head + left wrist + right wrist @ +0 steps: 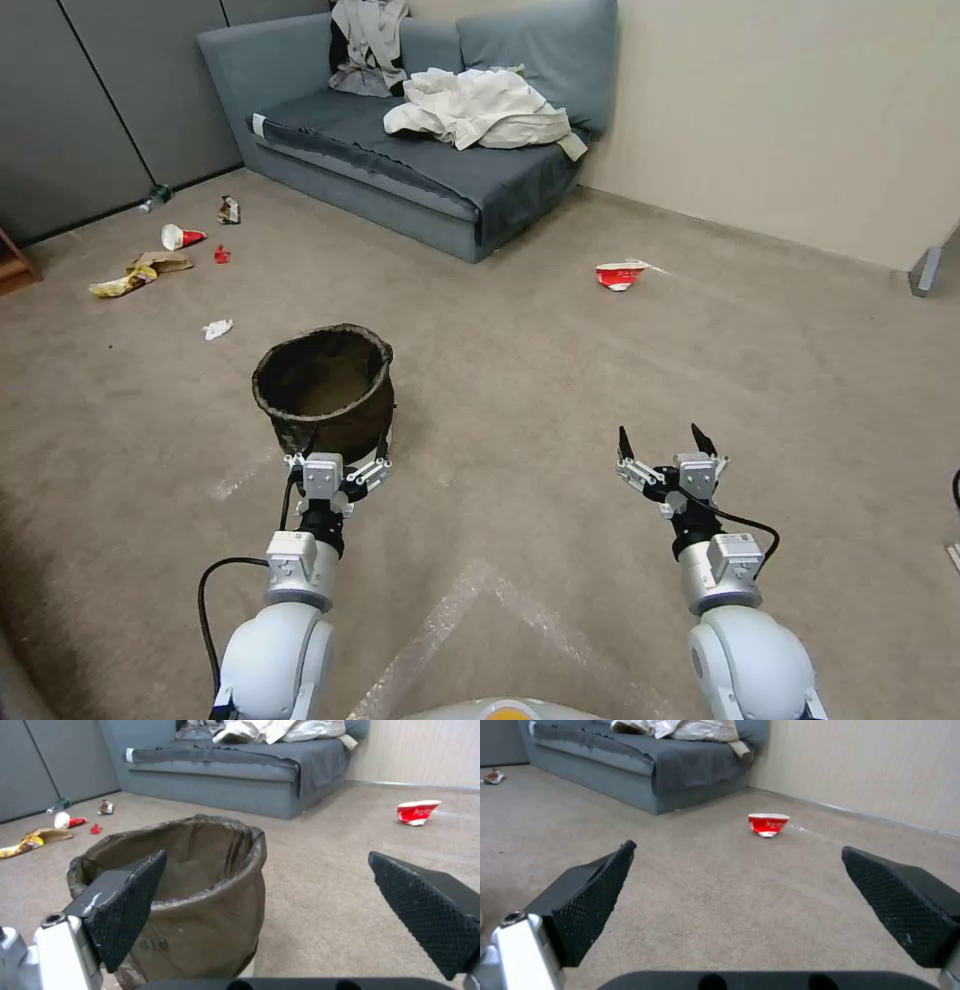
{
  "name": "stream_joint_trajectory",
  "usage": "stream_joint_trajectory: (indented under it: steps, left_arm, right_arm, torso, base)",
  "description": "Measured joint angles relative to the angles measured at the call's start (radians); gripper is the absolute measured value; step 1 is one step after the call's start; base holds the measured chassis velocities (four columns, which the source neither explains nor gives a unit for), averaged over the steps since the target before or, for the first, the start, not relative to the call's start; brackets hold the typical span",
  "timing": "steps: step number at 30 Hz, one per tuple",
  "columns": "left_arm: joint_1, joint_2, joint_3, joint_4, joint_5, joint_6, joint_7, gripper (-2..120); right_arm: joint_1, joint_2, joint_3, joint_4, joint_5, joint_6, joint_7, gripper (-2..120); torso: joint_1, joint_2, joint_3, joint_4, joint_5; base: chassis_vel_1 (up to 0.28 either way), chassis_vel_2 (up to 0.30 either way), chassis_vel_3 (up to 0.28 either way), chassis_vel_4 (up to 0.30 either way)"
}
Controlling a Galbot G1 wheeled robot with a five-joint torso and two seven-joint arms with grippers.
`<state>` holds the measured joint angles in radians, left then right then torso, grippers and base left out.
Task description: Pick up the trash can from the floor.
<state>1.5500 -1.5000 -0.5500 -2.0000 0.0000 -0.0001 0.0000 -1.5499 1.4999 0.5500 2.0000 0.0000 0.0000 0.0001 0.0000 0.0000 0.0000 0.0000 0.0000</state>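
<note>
My left gripper point(338, 452) is spread wide at the near side of the trash can point(325, 388), which stands upright on the carpet point(520, 400); one finger point(131, 900) seems level with the bag-lined rim. My right gripper point(667, 442) hangs apart, also wide open. Farther off lies a crushed red cup point(620, 274), then the grey sofa point(420, 160).

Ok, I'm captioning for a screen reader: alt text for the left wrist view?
The open left claw reaches toward a bag-lined trash can standing on the floor, one finger short of its rim. Behind lie a crushed red cup, scattered litter and a grey sofa.
</note>
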Motion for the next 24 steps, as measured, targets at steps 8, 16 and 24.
stream_joint_trajectory:
  steps: [8, 16, 24]
  left_arm:
    - [0.007, 0.002, -0.001, -0.006, -0.001, 0.000, -0.002, 100]
    - [0.145, 0.052, -0.039, -0.201, -0.044, -0.028, -0.046, 100]
    - [0.290, 0.105, -0.078, -0.403, -0.090, -0.057, -0.095, 100]
  right_arm:
    - [-0.003, 0.000, 0.000, 0.002, 0.000, 0.000, 0.000, 100]
    - [-0.109, 0.015, -0.006, 0.170, 0.040, 0.004, 0.033, 100]
    - [-0.238, 0.026, -0.016, 0.373, 0.096, 0.014, 0.070, 100]
  torso:
    - [0.000, 0.000, 0.000, -0.0002, -0.0003]
    - [0.000, 0.000, 0.000, 0.0000, -0.0001]
    - [0.000, 0.000, 0.000, -0.0006, -0.0006]
  base:
    - [0.000, 0.000, 0.000, 0.000]
    - [0.000, 0.000, 0.000, 0.000]
    - [0.000, 0.000, 0.000, 0.000]
